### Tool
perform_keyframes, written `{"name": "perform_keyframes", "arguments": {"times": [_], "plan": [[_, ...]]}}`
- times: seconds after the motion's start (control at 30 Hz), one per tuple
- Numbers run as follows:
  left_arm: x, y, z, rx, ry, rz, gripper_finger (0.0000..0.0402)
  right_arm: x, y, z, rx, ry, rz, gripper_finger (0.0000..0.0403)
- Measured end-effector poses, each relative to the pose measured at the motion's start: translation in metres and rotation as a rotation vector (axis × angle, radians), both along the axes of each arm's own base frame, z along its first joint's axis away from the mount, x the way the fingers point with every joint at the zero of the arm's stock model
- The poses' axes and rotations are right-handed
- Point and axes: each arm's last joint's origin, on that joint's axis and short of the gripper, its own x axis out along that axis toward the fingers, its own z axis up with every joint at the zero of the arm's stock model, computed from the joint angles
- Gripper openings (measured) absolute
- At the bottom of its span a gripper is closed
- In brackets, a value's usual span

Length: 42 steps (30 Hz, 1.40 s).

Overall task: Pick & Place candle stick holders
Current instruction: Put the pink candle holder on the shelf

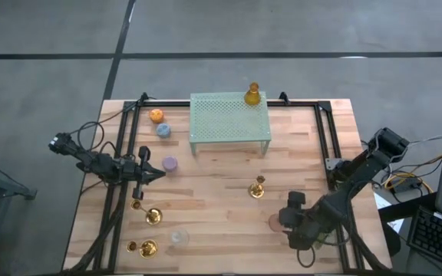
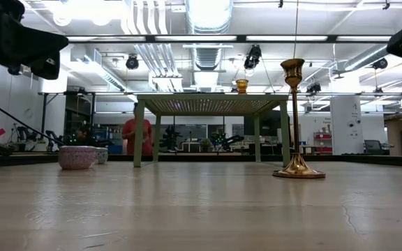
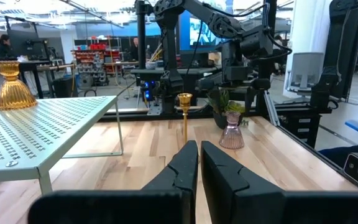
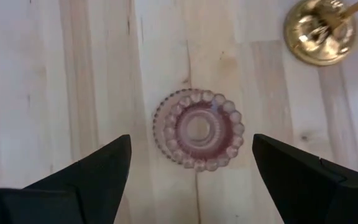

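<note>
Right gripper (image 4: 191, 165) hovering over the table's (image 1: 221, 222) near right part, fingers (image 4: 98, 171) spread wide either side of the pink cup (image 4: 197, 129) standing below, nothing held; gold holder (image 1: 258, 188) just beyond it. Left gripper (image 1: 156, 173) waiting at left, fingers pressed together, empty, purple cup (image 1: 170, 163) beside. Farther back, amber cup (image 1: 252, 95) sitting on the rack (image 1: 229, 119)

wooden table (image 1: 221, 218), mesh rack (image 1: 229, 117), candle holders (image 1: 258, 187)
</note>
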Motion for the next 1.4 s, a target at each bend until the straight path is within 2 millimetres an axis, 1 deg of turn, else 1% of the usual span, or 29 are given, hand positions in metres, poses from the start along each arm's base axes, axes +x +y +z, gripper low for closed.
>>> {"name": "perform_keyframes", "arguments": {"times": [0.13,0.3,0.57,0.7,0.87,1.0,1.23,1.4], "plan": [[0.0,0.0,0.0,0.0,0.0,0.0,0.0026,-0.006,0.0,-0.009,-0.025,-0.018,-0.015,0.0325],[0.0,0.0,0.0,0.0,0.0,0.0,0.0026,-0.011,0.001,-0.019,-0.058,-0.09,-0.025,0.0325],[0.0,0.0,0.0,0.0,0.0,0.0,0.0026,-0.015,-0.001,-0.036,-0.054,-0.159,-0.038,0.0325],[0.0,0.0,0.0,0.0,0.0,0.0,0.0026,-0.014,-0.001,-0.038,-0.044,-0.19,-0.038,0.0325],[0.0,0.0,0.0,0.0,0.0,0.0,0.0026,-0.012,-0.001,-0.037,-0.074,-0.23,-0.037,0.0321],[0.0,0.0,0.0,0.0,0.0,0.0,0.0026,-0.012,-0.001,-0.037,-0.078,-0.231,-0.031,0.0295],[0.0,0.0,0.0,0.0,0.0,0.0,0.0026,-0.013,-0.002,-0.038,-0.084,-0.228,-0.024,0.0232],[0.0,0.0,0.0,0.0,0.0,0.0,0.0026,-0.013,-0.002,-0.038,-0.087,-0.228,-0.019,0.0195]]}}
